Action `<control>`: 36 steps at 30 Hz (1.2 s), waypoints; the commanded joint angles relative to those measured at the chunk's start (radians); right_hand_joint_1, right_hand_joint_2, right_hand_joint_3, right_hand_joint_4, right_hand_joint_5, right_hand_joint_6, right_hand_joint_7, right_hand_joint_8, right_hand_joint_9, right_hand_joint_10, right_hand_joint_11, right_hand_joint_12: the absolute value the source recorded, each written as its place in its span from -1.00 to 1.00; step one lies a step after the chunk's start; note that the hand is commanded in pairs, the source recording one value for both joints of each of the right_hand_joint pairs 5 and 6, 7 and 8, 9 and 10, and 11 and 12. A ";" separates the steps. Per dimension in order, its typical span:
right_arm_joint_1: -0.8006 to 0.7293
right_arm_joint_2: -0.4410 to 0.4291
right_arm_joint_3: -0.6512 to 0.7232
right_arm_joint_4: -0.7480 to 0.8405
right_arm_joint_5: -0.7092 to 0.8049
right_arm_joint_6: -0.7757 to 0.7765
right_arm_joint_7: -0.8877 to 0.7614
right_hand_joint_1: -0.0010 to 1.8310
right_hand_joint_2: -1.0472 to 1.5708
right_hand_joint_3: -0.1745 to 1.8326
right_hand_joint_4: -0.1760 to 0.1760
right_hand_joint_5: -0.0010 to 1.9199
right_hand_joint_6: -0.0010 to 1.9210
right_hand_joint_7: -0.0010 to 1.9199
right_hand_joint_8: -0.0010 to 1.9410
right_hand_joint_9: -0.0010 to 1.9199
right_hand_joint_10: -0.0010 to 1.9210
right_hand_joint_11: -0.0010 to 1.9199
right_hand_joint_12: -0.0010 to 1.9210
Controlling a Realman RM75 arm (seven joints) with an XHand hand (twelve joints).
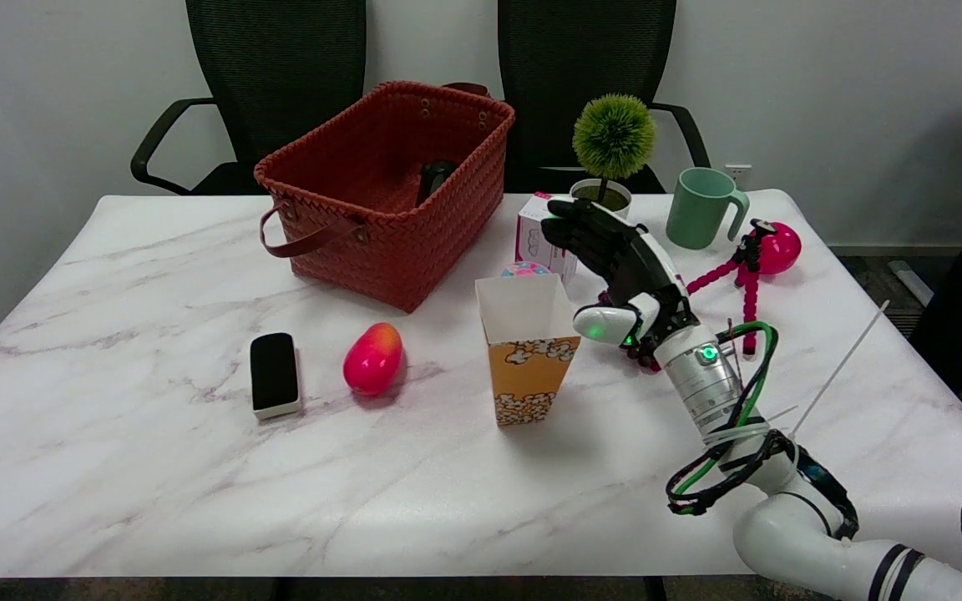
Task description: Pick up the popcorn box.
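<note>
Popcorn box point(529, 351): upright near the middle of the tabletop point(113, 467), toward its front edge, not yet grasped; right hand point(621, 271) just beside it on the right, fingers apart and empty; closing, gripping and lifting all outstanding.

I see my right hand point(627, 280) held open just beside the upright popcorn box point(528, 351) on the bench point(155, 467), not gripping it
</note>
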 commanded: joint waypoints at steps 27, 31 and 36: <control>0.026 -0.001 -0.111 -0.173 -0.043 0.140 0.123 0.29 -0.44 -0.21 0.00 -0.61 -0.61 -0.42 -0.43 -0.52 -0.52 -0.59 -0.59; 0.028 -0.001 -0.112 -0.179 -0.079 0.134 0.123 0.33 -0.44 -0.24 0.00 -0.66 -0.66 -0.43 -0.43 -0.53 -0.53 -0.60 -0.60; 0.028 -0.001 -0.105 -0.180 -0.109 0.122 0.123 0.38 -0.42 -0.24 0.00 -0.75 -0.75 -0.44 -0.45 -0.55 -0.55 -0.60 -0.61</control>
